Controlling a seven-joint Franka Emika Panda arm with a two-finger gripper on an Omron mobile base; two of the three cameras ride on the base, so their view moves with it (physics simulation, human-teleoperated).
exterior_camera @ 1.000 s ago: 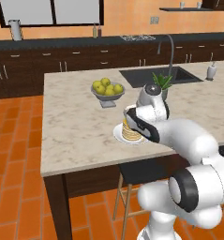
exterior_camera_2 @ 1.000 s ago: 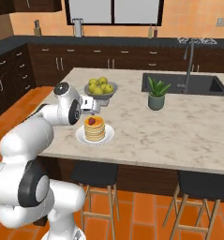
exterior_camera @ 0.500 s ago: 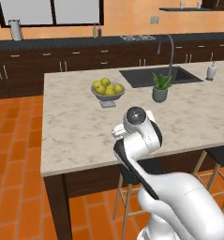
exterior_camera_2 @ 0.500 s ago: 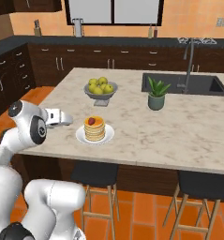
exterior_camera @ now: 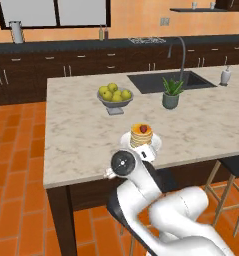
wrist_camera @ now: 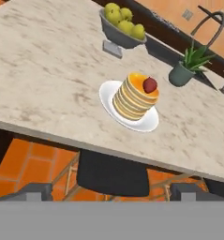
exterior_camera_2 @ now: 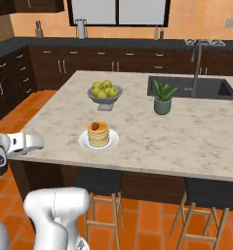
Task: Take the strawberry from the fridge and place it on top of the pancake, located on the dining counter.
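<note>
Retreating gripper (wrist_camera: 108,190), strawberry (wrist_camera: 150,85) left.

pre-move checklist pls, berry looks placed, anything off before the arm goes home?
1. strawberry on top of the pancake: ok.
2. Stack upright, centred on its white plate: ok.
3. Plate on the dining counter, inside the near edge: ok.
4. gripper open, nothing between its fingertips: ok.
5. Gripper off the counter edge, apart from the plate: ok.
6. Stool below the hand, clearance: cannot tell.

White arm folded low, elbow bent, end effector (wrist_camera: 108,192) open, its 2 fingertips (wrist_camera: 36,190) spread wide
</note>
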